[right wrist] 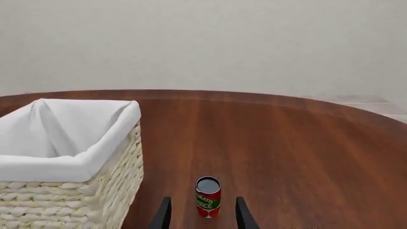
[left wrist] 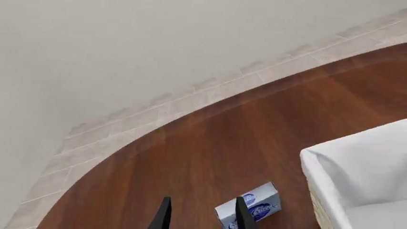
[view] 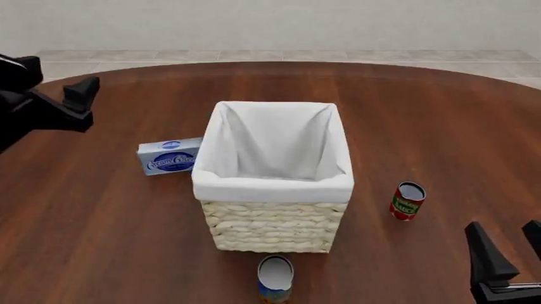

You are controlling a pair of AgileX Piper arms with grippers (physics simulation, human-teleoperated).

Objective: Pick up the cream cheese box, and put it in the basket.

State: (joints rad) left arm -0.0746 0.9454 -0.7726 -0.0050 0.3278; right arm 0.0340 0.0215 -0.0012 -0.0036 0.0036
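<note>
Dark wooden table (view: 439,120), round-edged, with pale tiled floor and a plain wall beyond.

Basket (view: 275,221) — woven, cream, white cloth lining folded over the rim; stands at the middle of the table, nothing visible inside it.

Cream cheese box (view: 170,156) — pale blue carton with a dark blue oval, lying flat on the table just beside the basket's left side, held by nothing.

Red can (view: 407,201) — upright, right of the basket, apart from it.

Blue-orange can (view: 275,278) — upright, near the basket's front wall.

Left gripper (left wrist: 199,214) — raised over the table's left part, jaws spread, holding and touching nothing; in its wrist view the box lies just past one fingertip.

Right gripper (right wrist: 201,214) — low at the near right, jaws spread, empty; its wrist view shows the red can ahead between the fingers, untouched.
</note>
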